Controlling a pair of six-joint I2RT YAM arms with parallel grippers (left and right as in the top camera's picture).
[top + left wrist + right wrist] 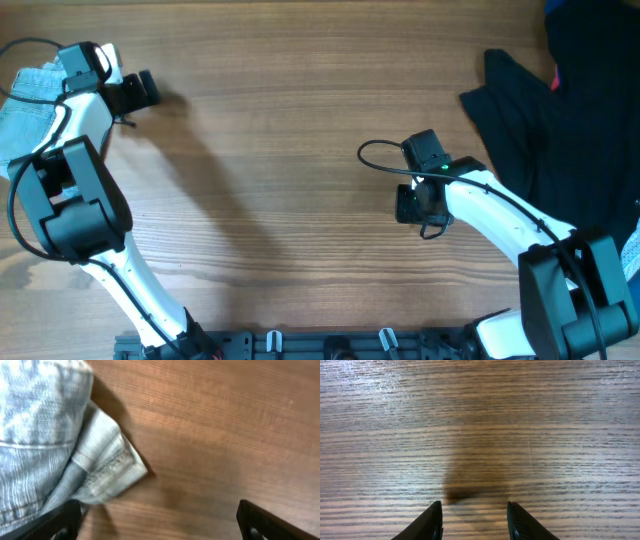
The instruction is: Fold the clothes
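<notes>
The pale blue denim clothes (22,105) lie bunched at the far left edge of the table, partly under my left arm. In the left wrist view the denim (45,445) fills the left side, a folded hem corner (112,467) sticking out onto the wood. My left gripper (140,92) (157,522) is open and empty, just right of the denim, its left finger at the fabric's edge. My right gripper (412,205) (474,517) is open and empty over bare wood at centre right.
A large black garment (560,110) lies at the right back of the wooden table (300,150), close to my right arm. A black cable (375,160) loops from the right wrist. A rail with clips (330,345) runs along the front edge.
</notes>
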